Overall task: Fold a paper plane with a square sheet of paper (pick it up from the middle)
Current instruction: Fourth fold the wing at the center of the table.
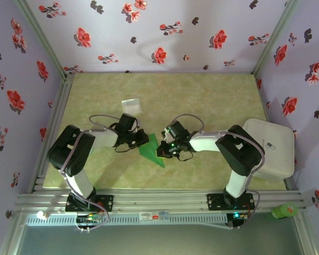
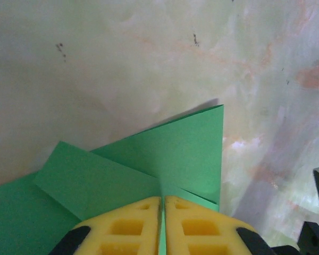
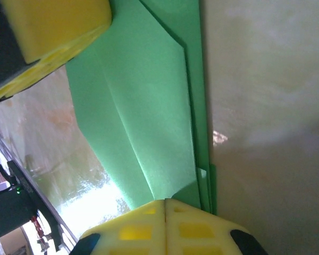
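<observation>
Left pincer (image 2: 162,203) and right pincer (image 3: 165,203) both clench one part-folded paper plane (image 1: 152,150); from overhead, one pale packet (image 1: 131,105) lies farther back on the table (image 1: 212,95)

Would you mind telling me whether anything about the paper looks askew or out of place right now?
Slightly, yes. The green paper, pinched by the left gripper and the right gripper, has layered edges that do not line up: in the right wrist view one layer peeks past the other. No tear shows.
</observation>
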Motion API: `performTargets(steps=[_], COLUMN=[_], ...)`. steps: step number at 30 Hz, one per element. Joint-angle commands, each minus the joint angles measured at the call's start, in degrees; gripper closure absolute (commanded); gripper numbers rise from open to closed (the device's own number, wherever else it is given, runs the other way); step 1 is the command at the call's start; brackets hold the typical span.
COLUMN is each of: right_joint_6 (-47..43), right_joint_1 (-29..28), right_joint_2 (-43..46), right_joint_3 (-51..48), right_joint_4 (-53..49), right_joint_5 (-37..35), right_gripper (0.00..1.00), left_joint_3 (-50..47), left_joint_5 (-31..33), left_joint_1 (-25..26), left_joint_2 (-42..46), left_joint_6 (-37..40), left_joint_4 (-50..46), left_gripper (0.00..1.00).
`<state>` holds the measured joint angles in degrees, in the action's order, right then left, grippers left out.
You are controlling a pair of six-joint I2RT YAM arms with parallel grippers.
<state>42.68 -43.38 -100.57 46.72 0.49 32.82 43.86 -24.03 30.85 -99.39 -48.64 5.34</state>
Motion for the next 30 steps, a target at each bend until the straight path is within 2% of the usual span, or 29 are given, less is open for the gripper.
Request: performTargets(steps=[1,11,14,30], right_joint_6=[2.4,5.4,5.4,6.5], right_joint_1=[-0.5,-2.1,-2.5,-2.5], right_joint_2=[2.3,-9.0,-10.5,-1.8], right_joint_3=[3.5,10.2,9.1,-3.6], right_joint_4=[-1.1,2.2,2.1,4.8], right_joint_5=[0.1,-0.3,-1.1,0.7], right_gripper=[0.93,0.93,0.93,0.89], left_joint_3=[-1.1,-1.0,-0.7,-1.6], left_joint_5=[3.7,3.1,3.1,3.9], left_joint_1=[-0.4,-0.3,-0.4,-1.1], left_joint_2=[-1.1,-1.4,-1.4,-2.6], left_joint_6=[2.5,2.8,2.8,2.2], left_joint_4=[-3.5,-3.3,-3.5,-3.4], left_gripper=[0.88,0.88,0.88,0.89])
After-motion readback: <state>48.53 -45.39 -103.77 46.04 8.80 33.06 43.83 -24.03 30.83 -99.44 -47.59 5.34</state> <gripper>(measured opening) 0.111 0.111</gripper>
